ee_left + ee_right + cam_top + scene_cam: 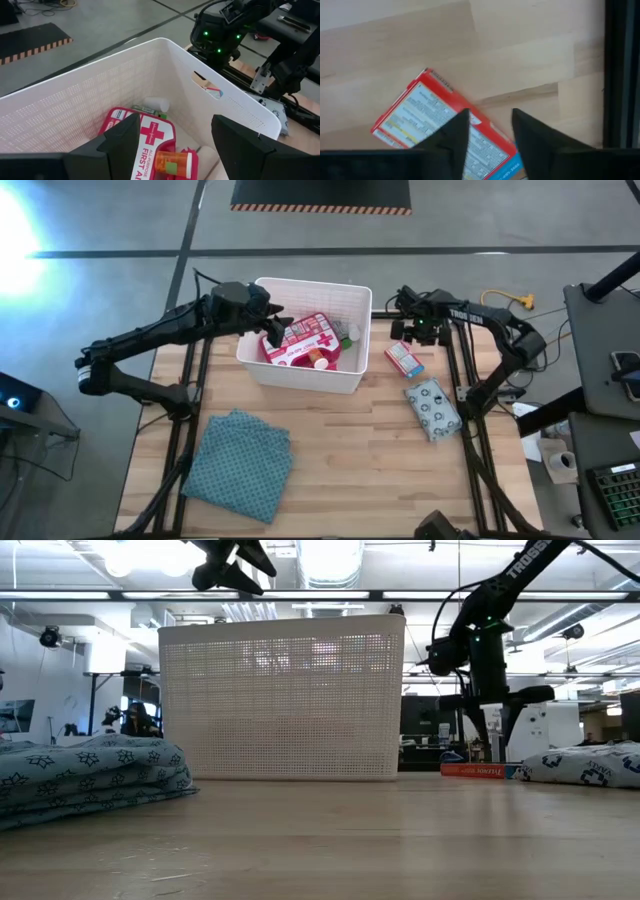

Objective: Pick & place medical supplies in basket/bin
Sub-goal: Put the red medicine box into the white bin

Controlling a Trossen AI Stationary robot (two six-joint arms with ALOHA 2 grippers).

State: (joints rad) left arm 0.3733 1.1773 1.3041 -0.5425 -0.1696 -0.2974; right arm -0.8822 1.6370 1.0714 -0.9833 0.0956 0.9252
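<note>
The left gripper (272, 330) hung over the white bin (345, 380), fingers apart and empty, above the first aid case (305, 340) lying inside. The right gripper (408, 332) reached down over the small red-blue-white box (403, 358) on the table beside the bin, fingers spread, holding nothing

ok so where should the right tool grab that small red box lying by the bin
Across its two long edges, coming straight down from above. The small red box lies flat on the table, so only its narrow width fits between the fingers. The right tool hangs open just above it, and it is slightly askew, so turning the wrist to match would probably help.
</note>
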